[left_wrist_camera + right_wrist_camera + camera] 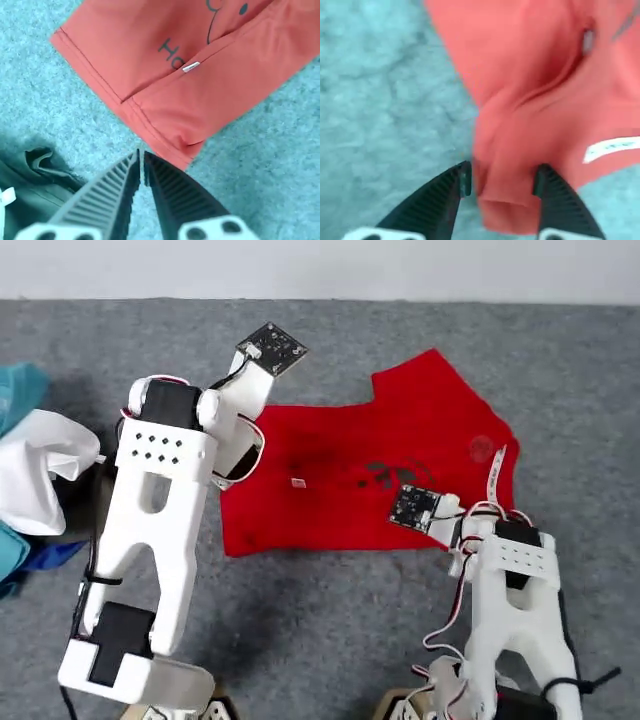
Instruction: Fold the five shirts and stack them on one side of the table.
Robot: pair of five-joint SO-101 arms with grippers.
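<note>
On the grey tabletop (330, 630) I count one red shirt (330, 470) laid out, two arms, and one loose heap of other clothes (40, 480) off at the left arm's edge. The heap shows teal, white and blue cloth, but how many garments it holds I cannot tell. The red shirt lies flat near the middle, its long axis running side to side across the tabletop, with the right end angling toward the far edge. I cannot tell which end is the collar. The left claw (141, 155) hangs over bare tabletop just beside the shirt's near left corner, fingers pressed nearly together with nothing between them, and a dark green garment (30, 185) lies close by. The right claw (502, 182) is spread apart, straddling a bunched fold at the shirt's near right corner.
</note>
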